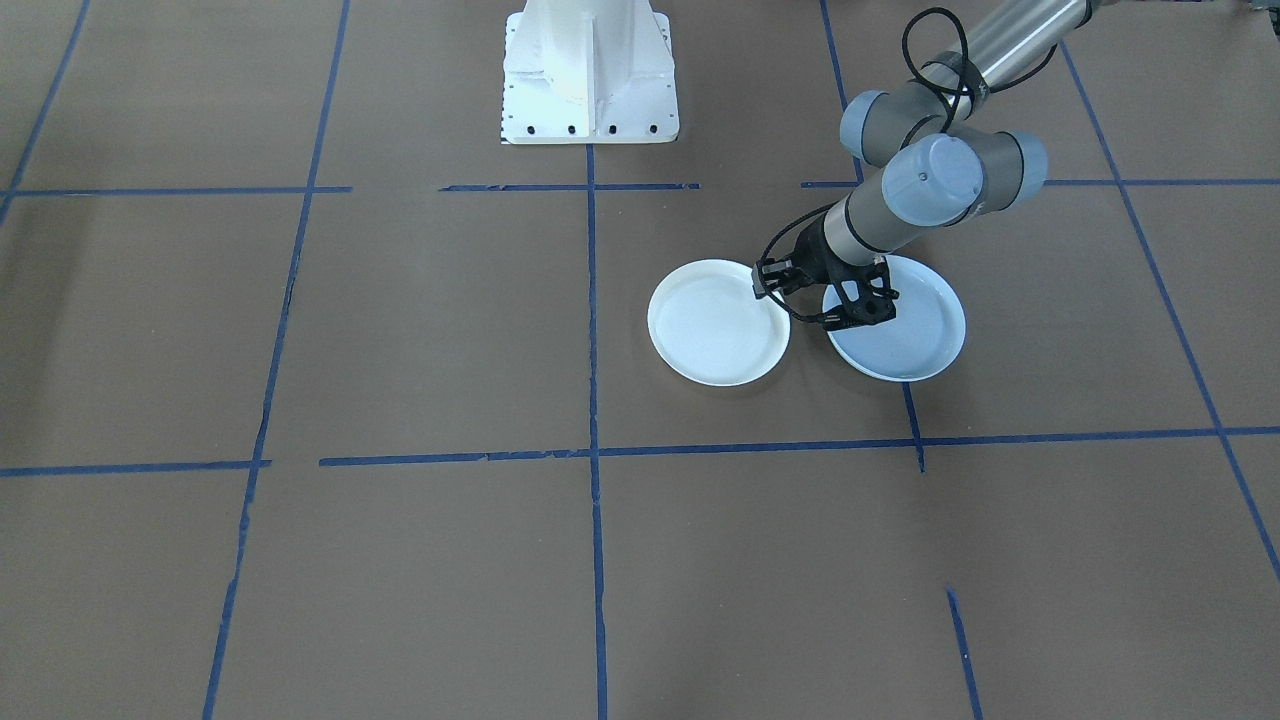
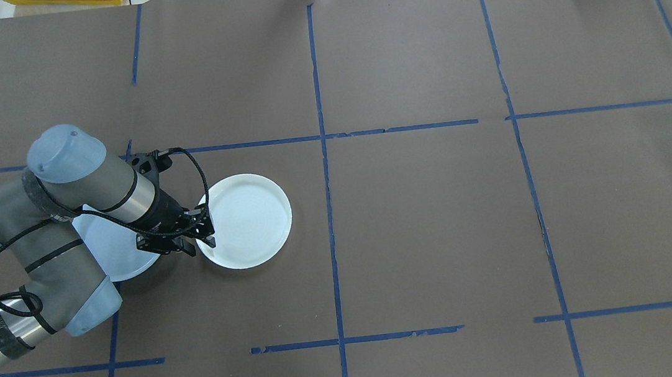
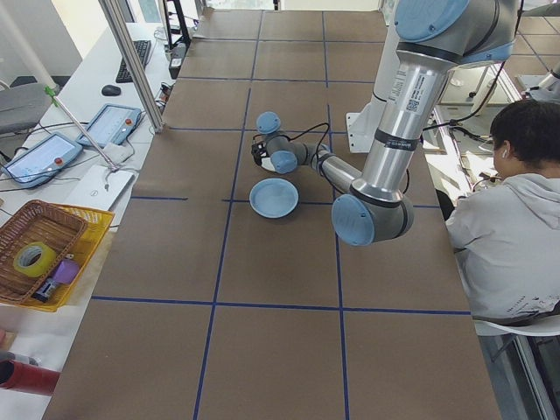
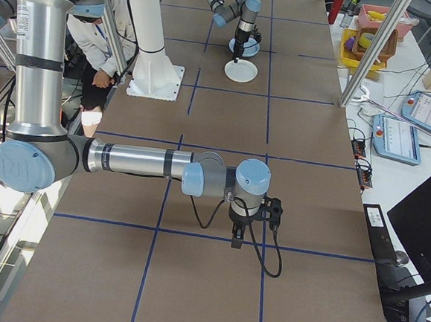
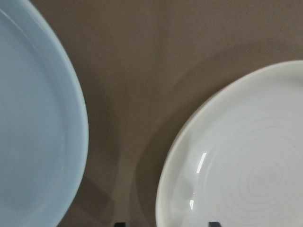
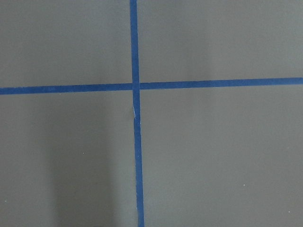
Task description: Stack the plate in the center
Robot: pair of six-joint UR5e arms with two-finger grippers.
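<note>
The center, a smooth pale blue plate, lies flat on the brown table. Close beside it, not touching, sits a whiter plate with faint concentric ridges. My left gripper is open and low over the ridged plate's rim on the side facing the blue plate. In the left wrist view only its dark fingertips show at the bottom edge, with that rim between them. The left arm covers part of the blue plate from overhead. My right gripper hangs far away over bare table; I cannot tell its state.
Blue tape lines divide the brown table cover into squares. The white robot base stands at the table's middle edge. A person sits beside the table. A basket and tablets rest on a side bench.
</note>
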